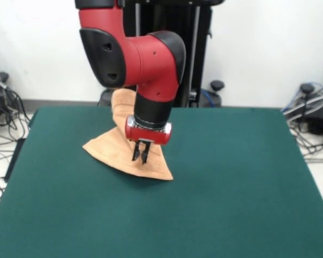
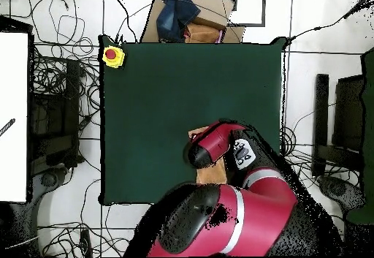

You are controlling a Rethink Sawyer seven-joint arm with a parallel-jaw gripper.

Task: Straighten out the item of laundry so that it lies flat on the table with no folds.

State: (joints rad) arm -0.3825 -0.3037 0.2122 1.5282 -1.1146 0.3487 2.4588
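Green table (image 1: 247, 188), towel (image 1: 105, 150) (far-side, crumpled)

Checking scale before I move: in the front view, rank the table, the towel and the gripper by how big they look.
1. The table, by far the largest.
2. The towel, partly hidden behind the arm, so only its visible area counts.
3. The gripper, smallest, though it is nearer the camera than the towel's far part.

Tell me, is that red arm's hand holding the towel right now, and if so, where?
It cannot be told. The hand sits low over the near part of the crumpled towel, which lies on the table, but whether it pinches the cloth is unclear.
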